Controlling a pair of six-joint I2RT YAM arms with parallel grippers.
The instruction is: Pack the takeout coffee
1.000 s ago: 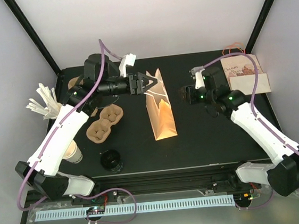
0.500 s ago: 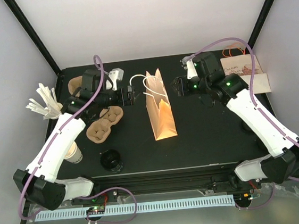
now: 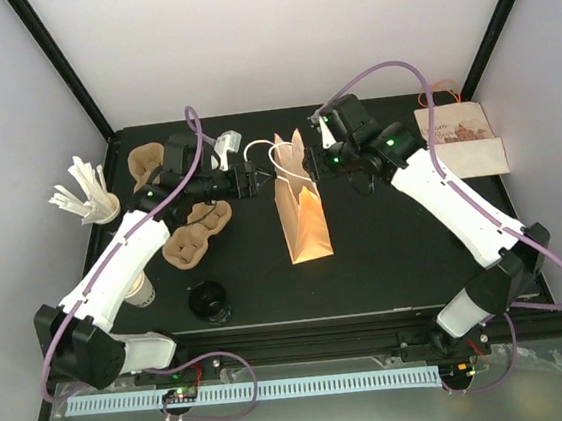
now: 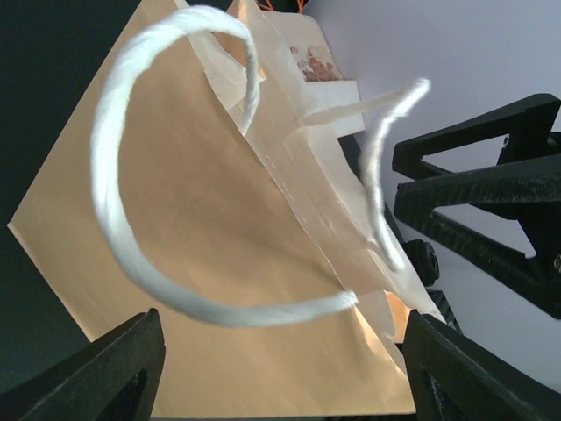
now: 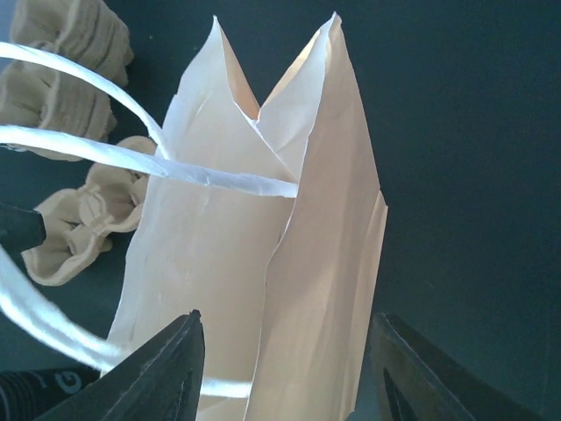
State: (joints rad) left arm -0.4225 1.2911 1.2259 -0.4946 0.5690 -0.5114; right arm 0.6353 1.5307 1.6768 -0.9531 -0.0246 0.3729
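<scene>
Your paper bag (image 3: 303, 218) stands mid-bench, mouth facing up, white handles (image 3: 274, 159) standing up. Overhead, your left gripper (image 3: 258, 181) and right gripper (image 3: 309, 164) flank that mouth, one on each side. The left wrist view adds detail: fingers spread wide, a handle loop (image 4: 123, 219) ahead of them, nothing pinched. In the right wrist view the fingers are spread too, over the bag's creased edge. The pulp cup carrier (image 3: 198, 229) sits near the bag's left side. On the right, dark bench (image 3: 396, 249) runs to the edge.
</scene>
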